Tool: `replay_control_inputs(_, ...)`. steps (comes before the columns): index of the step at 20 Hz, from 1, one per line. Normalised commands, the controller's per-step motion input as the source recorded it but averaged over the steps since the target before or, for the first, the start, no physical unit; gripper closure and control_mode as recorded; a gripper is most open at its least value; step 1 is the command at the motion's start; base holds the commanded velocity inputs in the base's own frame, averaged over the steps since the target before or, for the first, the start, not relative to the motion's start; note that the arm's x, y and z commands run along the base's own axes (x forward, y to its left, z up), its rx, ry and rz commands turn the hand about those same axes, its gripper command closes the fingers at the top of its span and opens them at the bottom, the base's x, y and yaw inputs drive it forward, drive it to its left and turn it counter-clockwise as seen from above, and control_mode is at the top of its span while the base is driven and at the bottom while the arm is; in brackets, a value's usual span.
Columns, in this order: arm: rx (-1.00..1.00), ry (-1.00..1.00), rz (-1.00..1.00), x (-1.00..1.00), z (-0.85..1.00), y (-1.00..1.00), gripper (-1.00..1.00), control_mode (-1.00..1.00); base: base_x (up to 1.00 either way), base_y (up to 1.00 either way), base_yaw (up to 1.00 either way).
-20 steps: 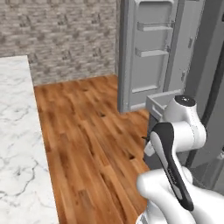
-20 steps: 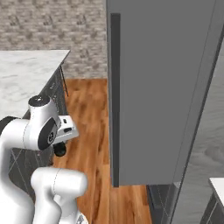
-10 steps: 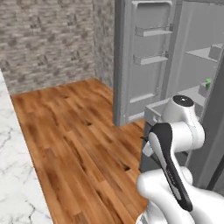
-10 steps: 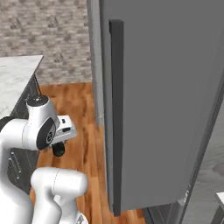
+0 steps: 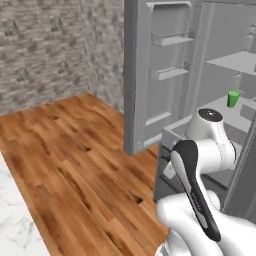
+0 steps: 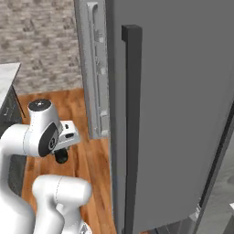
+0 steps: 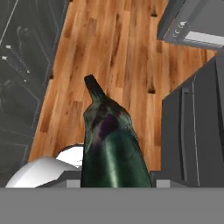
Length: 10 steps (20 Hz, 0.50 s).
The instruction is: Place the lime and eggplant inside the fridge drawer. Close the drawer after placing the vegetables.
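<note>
Pinching the glossy, dark green and purple eggplant [image 7: 111, 148], my fingers sit hidden at its base, stem pointing away from me. Below it runs the warm wooden plank floor [image 7: 118, 52], dark grey cabinet fronts [image 7: 192, 127] to one side. Ahead, the light grey fridge drawer [image 5: 177, 137] stands pulled out beneath a bright green cup [image 5: 233, 98]. Beyond, a grey stone-brick wall [image 5: 40, 50] closes the room.

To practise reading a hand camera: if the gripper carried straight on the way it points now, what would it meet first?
Probably the wooden floor. The gripper points down at it, with the held eggplant leading; depth is unclear.
</note>
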Motion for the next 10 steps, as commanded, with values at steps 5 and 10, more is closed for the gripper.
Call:
replay_control_inputs(5, 0.00, 0.00, 0.00, 0.00, 0.00, 0.00, 1.00, 1.00, 0.47, 0.42, -0.31)
replay_control_inputs(10, 0.00, 0.00, 0.00, 0.00, 0.00, 0.00, 1.00, 1.00, 0.30, 0.22, -0.40)
